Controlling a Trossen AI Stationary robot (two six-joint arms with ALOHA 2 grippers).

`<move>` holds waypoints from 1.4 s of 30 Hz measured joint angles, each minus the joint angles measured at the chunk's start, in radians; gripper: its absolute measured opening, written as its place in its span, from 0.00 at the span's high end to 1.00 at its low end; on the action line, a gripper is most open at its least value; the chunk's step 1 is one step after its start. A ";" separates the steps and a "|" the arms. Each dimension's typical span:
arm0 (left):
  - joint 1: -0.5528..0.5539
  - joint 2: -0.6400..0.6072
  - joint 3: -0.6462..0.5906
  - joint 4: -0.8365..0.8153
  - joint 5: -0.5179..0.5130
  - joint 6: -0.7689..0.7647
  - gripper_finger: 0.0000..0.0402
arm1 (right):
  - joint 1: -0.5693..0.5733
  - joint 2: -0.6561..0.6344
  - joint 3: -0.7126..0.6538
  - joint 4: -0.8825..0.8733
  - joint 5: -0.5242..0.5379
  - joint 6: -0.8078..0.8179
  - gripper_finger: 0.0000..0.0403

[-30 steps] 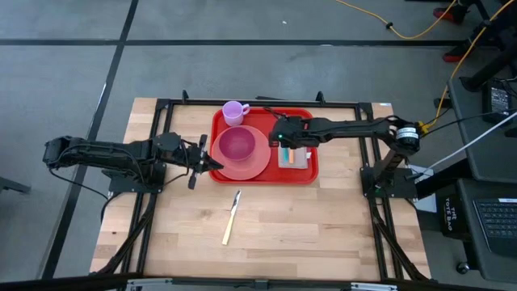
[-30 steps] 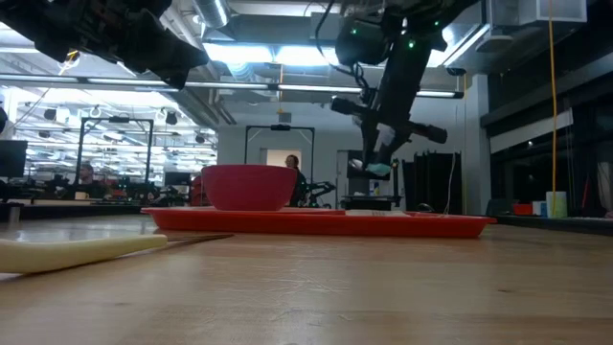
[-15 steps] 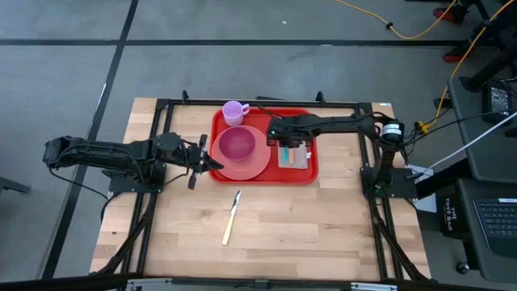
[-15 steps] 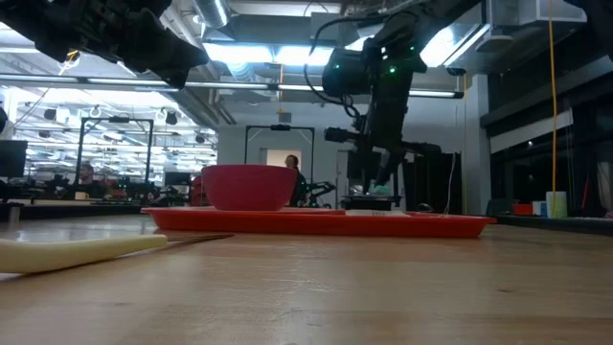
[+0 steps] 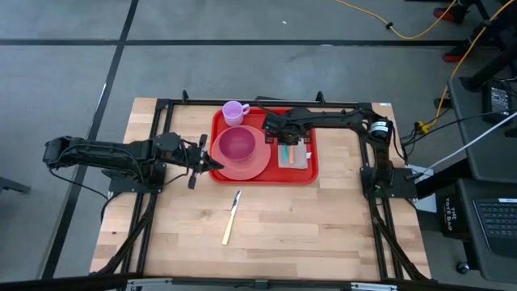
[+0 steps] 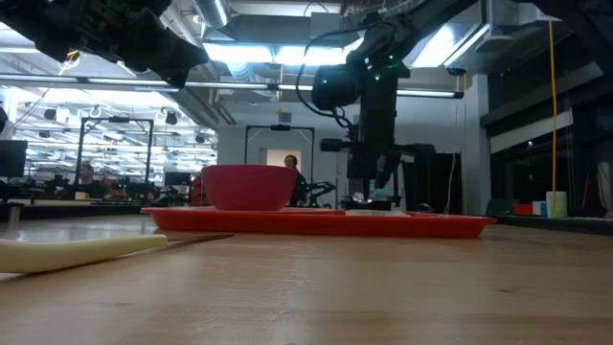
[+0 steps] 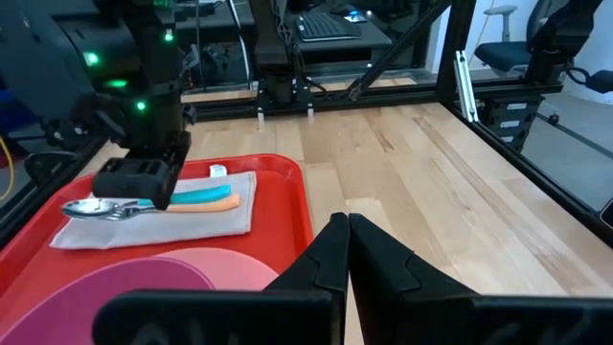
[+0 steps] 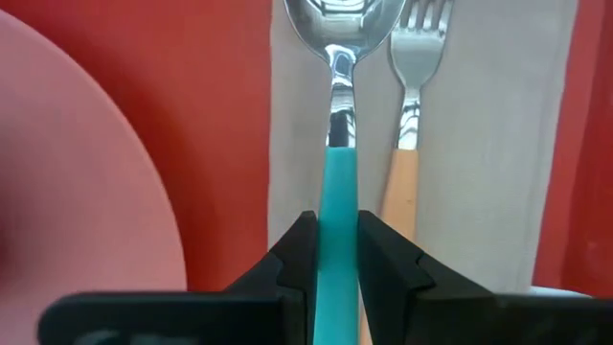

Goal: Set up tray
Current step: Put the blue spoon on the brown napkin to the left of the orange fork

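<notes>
Tray point(image 5: 311, 174) — stiff, probably light; take its raised rim. Right end effector point(image 8: 335, 251) clamped on spoon point(image 8: 335, 57) — left end effector point(image 7: 347, 251) closed, empty.

We see a light wooden surface point(image 5: 275, 230) with a black metal frame point(image 5: 161, 103) along its edges. Directly on it lies the red tray point(image 5: 311, 175), in the far middle part. A knife point(image 5: 232, 217) with a pale handle lies on the bare wood nearer the front, apart from the tray.
</notes>
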 joint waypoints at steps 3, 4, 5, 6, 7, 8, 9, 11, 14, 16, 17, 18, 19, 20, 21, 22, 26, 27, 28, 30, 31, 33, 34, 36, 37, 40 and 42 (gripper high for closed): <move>0.000 0.000 0.000 0.000 0.000 0.000 0.99 | -0.004 0.008 -0.003 0.001 -0.013 0.000 0.86; 0.000 0.000 0.000 0.000 0.000 0.000 0.99 | -0.006 0.011 -0.004 0.002 -0.021 0.000 0.86; 0.000 0.000 0.000 0.000 0.000 0.000 0.99 | -0.006 0.013 -0.006 0.004 -0.024 0.000 0.86; 0.000 0.000 0.000 0.000 0.000 0.000 0.99 | -0.006 0.013 -0.006 0.006 -0.024 0.001 0.86; 0.000 0.000 0.000 0.000 0.000 0.000 0.99 | -0.006 0.011 -0.006 0.013 -0.024 0.005 0.86; 0.000 0.000 0.000 0.000 0.000 0.000 0.99 | -0.006 0.011 -0.006 0.016 -0.024 0.005 0.86; 0.000 0.000 0.000 0.000 0.000 0.000 0.99 | -0.006 0.011 -0.006 0.014 -0.024 0.006 0.86; 0.000 0.000 0.000 0.000 0.000 0.000 0.99 | -0.006 0.011 -0.006 0.012 -0.024 0.008 0.86; 0.000 0.000 0.000 0.000 0.000 0.000 0.99 | -0.005 0.020 -0.006 0.018 -0.023 0.008 0.86; 0.000 0.000 0.000 0.000 0.000 0.000 0.99 | -0.005 0.028 -0.006 0.018 -0.020 0.009 0.86; 0.000 0.000 0.000 0.000 0.000 0.000 0.99 | -0.005 0.032 -0.006 0.026 -0.015 0.009 0.86; 0.000 0.000 0.000 0.000 0.000 0.000 0.99 | -0.005 0.035 -0.006 0.029 -0.015 0.008 0.86; 0.000 0.000 0.000 0.000 0.000 0.000 0.99 | -0.005 0.038 -0.006 0.027 -0.015 0.008 0.86; 0.000 0.000 0.000 0.000 0.000 0.000 0.99 | -0.005 0.044 -0.006 0.031 -0.014 0.008 0.86; 0.000 0.000 0.000 0.000 0.000 0.000 0.99 | -0.006 0.047 -0.006 0.042 -0.014 0.008 0.86; 0.000 0.000 0.000 0.000 0.000 0.000 0.99 | -0.008 0.049 -0.006 0.044 -0.014 0.008 0.86; 0.000 0.000 0.000 0.000 0.000 0.000 0.99 | -0.010 0.053 -0.006 0.051 -0.014 0.009 0.86; 0.000 0.000 0.000 0.000 0.000 0.000 0.99 | -0.011 0.055 -0.006 0.047 -0.014 0.009 0.86; 0.000 0.000 0.000 0.000 0.000 0.000 0.99 | -0.011 0.056 -0.006 0.045 -0.014 0.009 0.86; 0.000 0.000 0.000 0.000 0.000 0.000 0.99 | -0.012 0.064 -0.005 0.055 -0.015 0.009 0.86; 0.000 0.000 0.000 0.000 0.000 0.000 0.99 | -0.014 0.067 -0.006 0.052 -0.020 0.009 0.85; 0.000 0.000 0.000 0.000 0.000 0.000 0.99 | -0.015 0.077 -0.006 0.059 -0.023 0.008 0.83; 0.000 0.000 0.000 0.000 0.000 0.000 0.99 | -0.015 0.080 -0.006 0.065 -0.026 0.008 0.82; 0.000 0.000 0.000 0.000 0.000 0.000 0.99 | -0.015 0.086 -0.006 0.062 -0.030 0.008 0.79; 0.000 0.000 0.000 0.000 0.000 0.000 0.99 | -0.015 0.090 -0.006 0.070 -0.031 0.008 0.78; 0.000 0.000 0.000 -0.001 0.000 0.000 0.99 | -0.015 0.094 -0.006 0.072 -0.039 0.008 0.75; 0.000 0.000 0.000 -0.002 0.000 0.000 0.99 | -0.015 0.095 -0.006 0.074 -0.044 0.008 0.75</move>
